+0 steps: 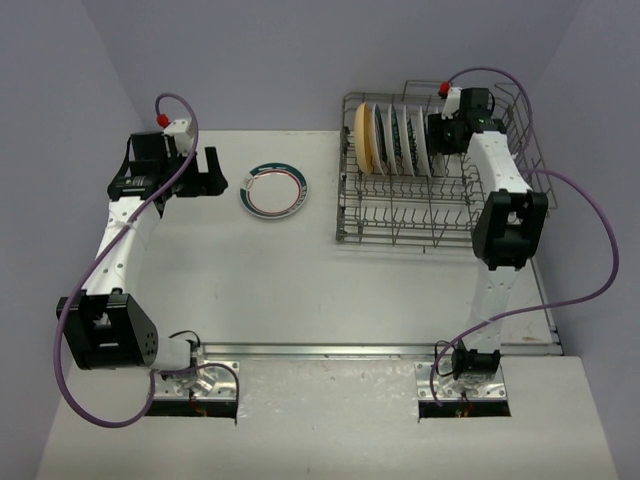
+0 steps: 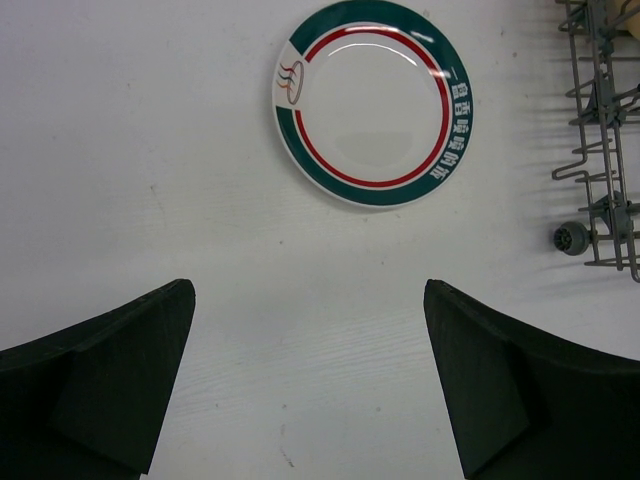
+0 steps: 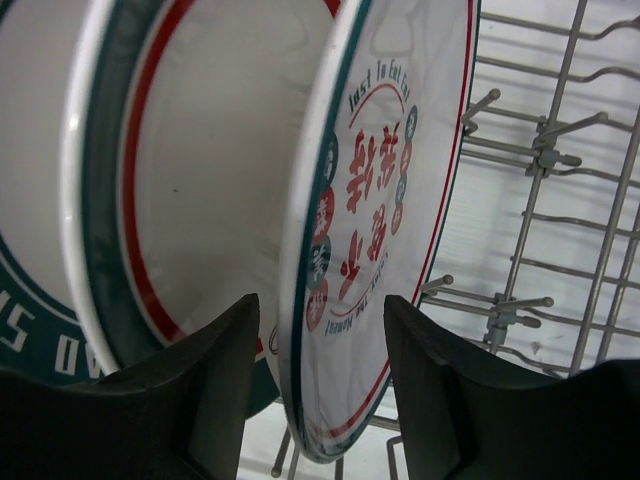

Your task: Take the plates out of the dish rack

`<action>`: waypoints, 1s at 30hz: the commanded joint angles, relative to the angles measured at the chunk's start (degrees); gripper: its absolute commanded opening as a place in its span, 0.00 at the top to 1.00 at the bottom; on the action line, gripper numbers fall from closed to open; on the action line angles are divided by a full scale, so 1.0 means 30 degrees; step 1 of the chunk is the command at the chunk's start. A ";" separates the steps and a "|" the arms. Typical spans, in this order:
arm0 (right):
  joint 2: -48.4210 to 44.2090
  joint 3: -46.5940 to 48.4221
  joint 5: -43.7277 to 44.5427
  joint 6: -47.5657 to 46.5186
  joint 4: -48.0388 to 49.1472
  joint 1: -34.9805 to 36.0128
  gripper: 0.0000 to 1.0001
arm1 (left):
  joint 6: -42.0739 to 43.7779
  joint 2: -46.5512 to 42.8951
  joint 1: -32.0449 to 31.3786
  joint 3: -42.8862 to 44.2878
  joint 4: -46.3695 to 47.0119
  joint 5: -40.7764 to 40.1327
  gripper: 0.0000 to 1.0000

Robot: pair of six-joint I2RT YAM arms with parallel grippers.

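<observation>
Right wrist: right end effector (image 3: pixel 320 310) apart astride red-lettered plate (image 3: pixel 392 190), neighbouring plate (image 3: pixel 220 180) just beside; left end effector (image 2: pixel 308 292) apart.

Left arm (image 1: pixel 118 235) folded at the elbow, forearm reaching forward; left tool (image 2: pixel 308 295) turned to the right, jaws wide apart, holding nothing; right arm (image 1: pixel 497 175) stretched far forward; right tool (image 3: pixel 320 310) pointing left, jaws partly apart.

White arms (image 1: pixel 120 245) with black joint housings (image 1: pixel 510 230), looping purple cables (image 1: pixel 592 250), red caps (image 1: pixel 160 118) and black jaws
</observation>
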 commanded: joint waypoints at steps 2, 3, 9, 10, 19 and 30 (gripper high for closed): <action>-0.0171 -0.0217 -0.0404 0.1667 0.0900 -0.0032 0.51 | -0.0382 -0.0234 0.0070 0.0070 0.0579 0.0358 0.04; -0.0151 -0.0237 -0.0384 0.1814 0.0930 -0.0032 0.53 | -0.0402 -0.0224 0.0060 0.0080 0.0553 0.0363 0.04; -0.0450 -0.0179 -0.0097 0.2065 0.1133 -0.0033 0.71 | -0.0315 -0.0224 0.0061 0.0138 0.0364 0.0232 0.04; -0.0589 -0.0179 -0.0195 0.2104 0.1113 -0.0052 0.75 | -0.0315 -0.0224 0.0081 0.0118 0.0364 0.0232 0.04; -0.2317 -0.0134 -0.0969 0.2618 0.1105 -0.0151 0.95 | -0.0578 -0.0181 0.0089 0.0285 0.0305 0.0064 0.02; -0.4816 0.0486 -0.4094 0.0644 0.1291 -0.0676 1.00 | -0.1486 -0.0458 0.0089 0.0906 -0.0032 0.0808 0.00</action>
